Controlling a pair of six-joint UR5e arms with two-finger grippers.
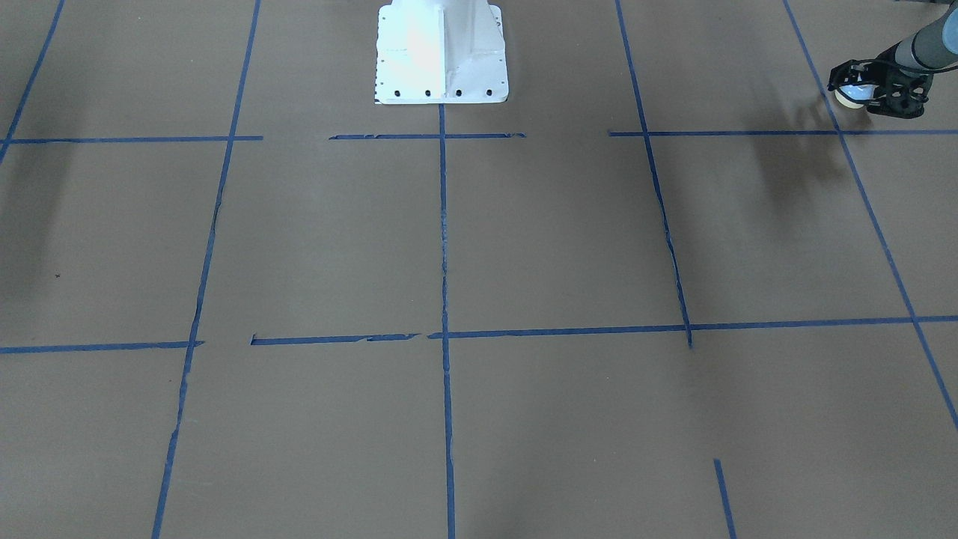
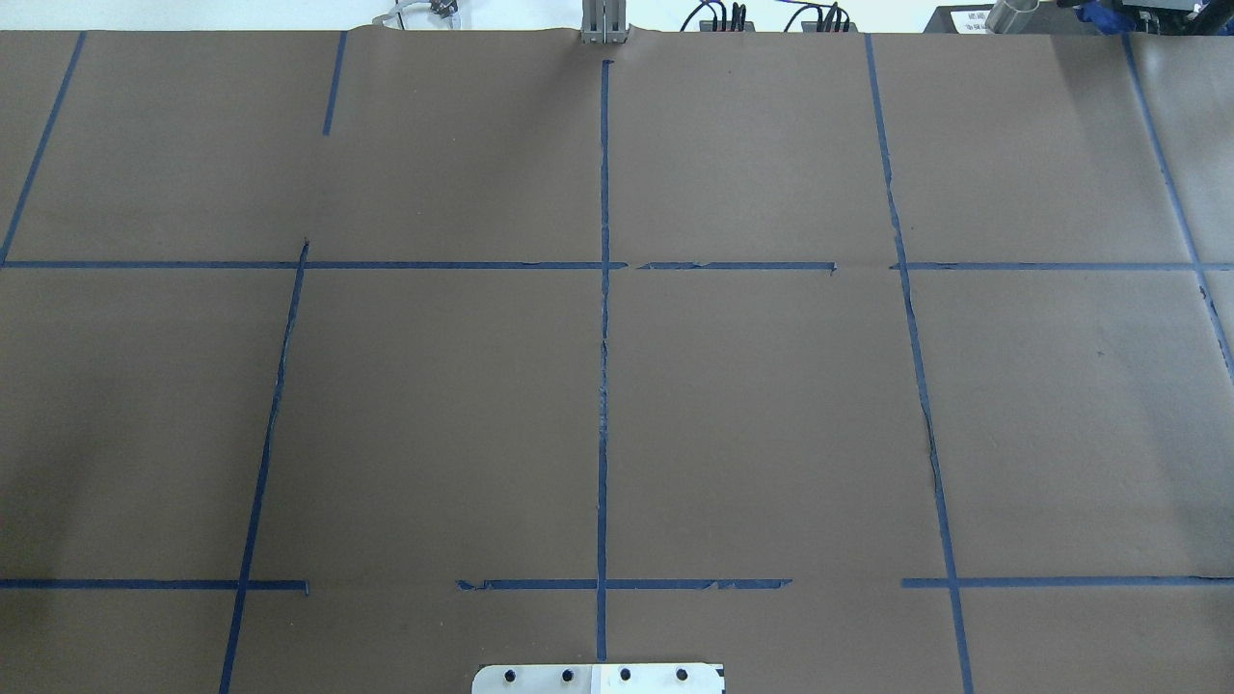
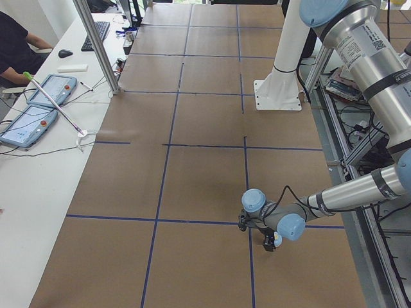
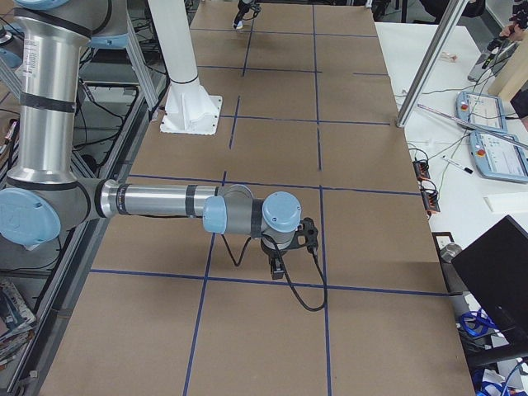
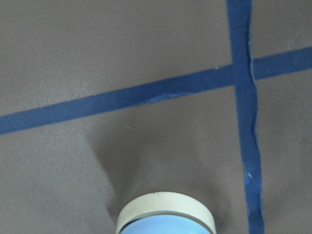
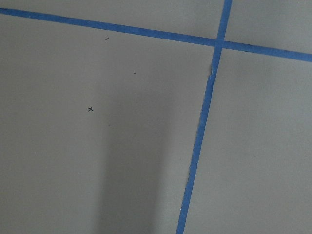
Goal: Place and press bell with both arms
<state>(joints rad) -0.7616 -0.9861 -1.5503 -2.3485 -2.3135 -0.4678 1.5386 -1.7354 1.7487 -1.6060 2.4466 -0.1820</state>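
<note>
Over left end of brown paper desk, by blue tape cross: black left hand open around small light-blue dome bell with cream rim. Bell looks light, hard, smooth, maybe slippery. Best held low on sides, top button free. Black right hand: cannot tell if open or closed.

Small light-blue dome-shaped call bell with a cream base rim, standing base-down between the open black fingers of the left gripper on the grey-and-silver left arm. It rests on the tabletop, near the robot-side edge at the left end. The grey-and-silver right arm extends level over the right end, its black right gripper pointing down, jaw setting indiscernible.
</note>
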